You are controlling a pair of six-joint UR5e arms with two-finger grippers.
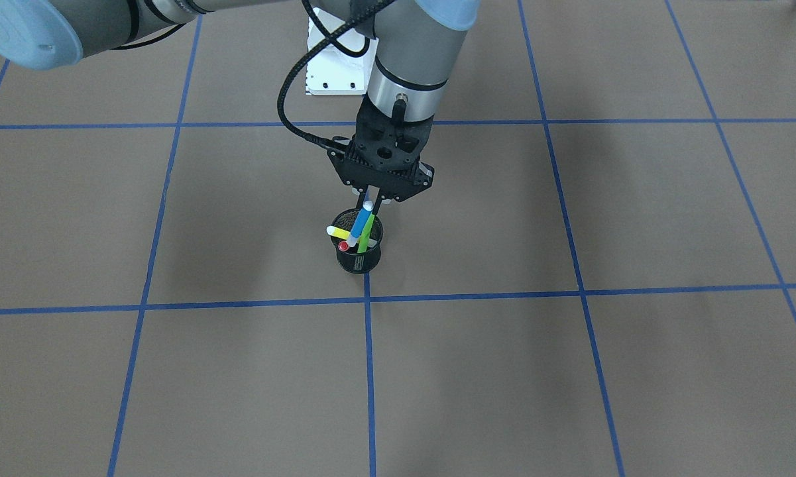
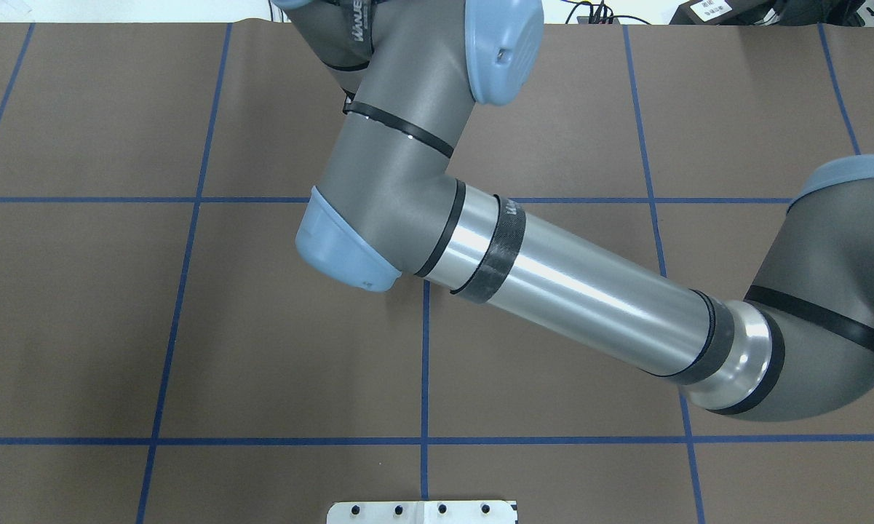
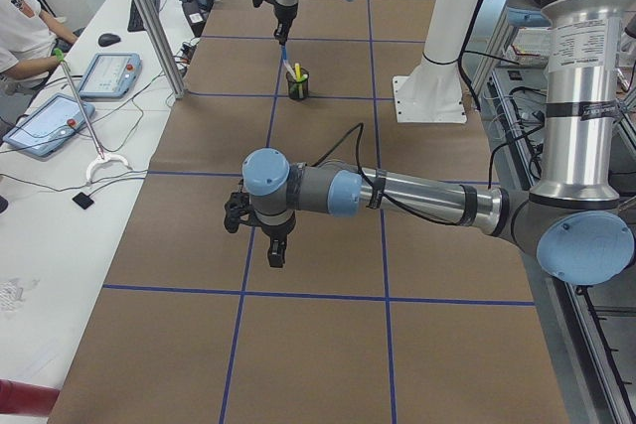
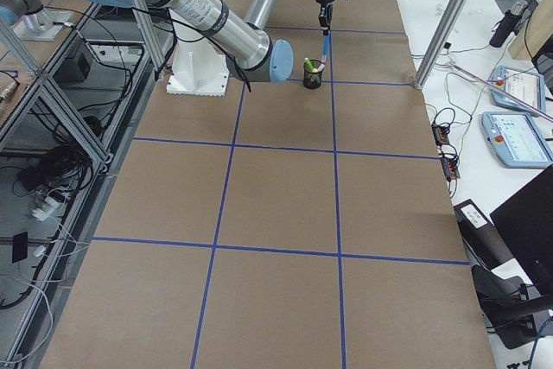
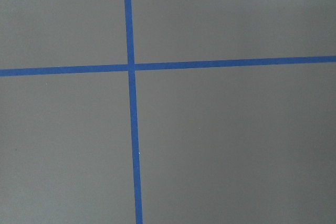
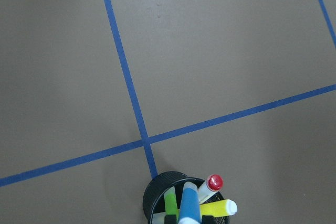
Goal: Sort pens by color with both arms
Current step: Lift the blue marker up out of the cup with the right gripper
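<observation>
Lime green pen [image 1: 366, 233], yellow pen [image 1: 342, 232], red-capped white pen [image 1: 343, 246]: stood in black mesh cup [image 1: 360, 263], midway between the table's long edges. Judged light, stiff, slippery; best gripped on the upper barrel. Blue pen seemingly clamped by right gripper [image 1: 370, 200]; left gripper [image 3: 275, 250] state cannot be told.

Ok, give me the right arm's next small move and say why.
Probably raise the right gripper straight up. It seems closed on the pale top of the blue pen, whose lower end hangs above the black mesh cup holding the green pen, yellow pen and red-tipped pen. A vertical pull should keep it clear of the rim without tipping the cup.
</observation>
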